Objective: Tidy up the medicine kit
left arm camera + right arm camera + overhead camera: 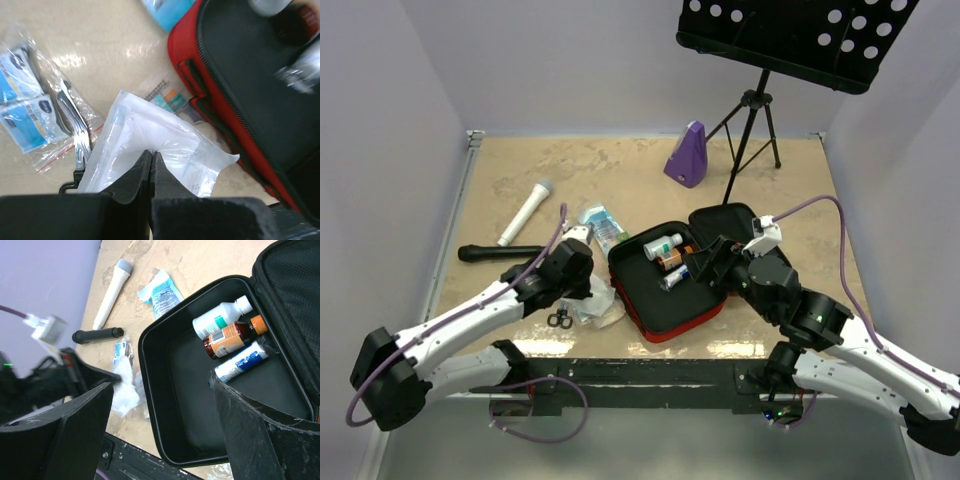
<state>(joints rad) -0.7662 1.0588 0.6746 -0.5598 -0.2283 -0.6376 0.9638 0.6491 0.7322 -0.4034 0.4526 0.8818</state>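
The medicine kit [672,312] lies open mid-table, red outside with a black lining [200,405]. Inside at its far side lie a white bottle [220,320], an amber bottle [231,338] and a blue-and-white tube [242,361]. My left gripper [151,152] is shut on a white plastic packet [165,142], just left of the kit's red wall [185,55]. My right gripper [162,387] is open and empty above the kit's right side [705,262].
Scissors [75,130] and a bag of blue packets [25,110] lie left of the kit. A blue packet [602,226], a white microphone [525,212], a black handle [500,252], a purple metronome [688,155] and a music stand [750,110] are farther back.
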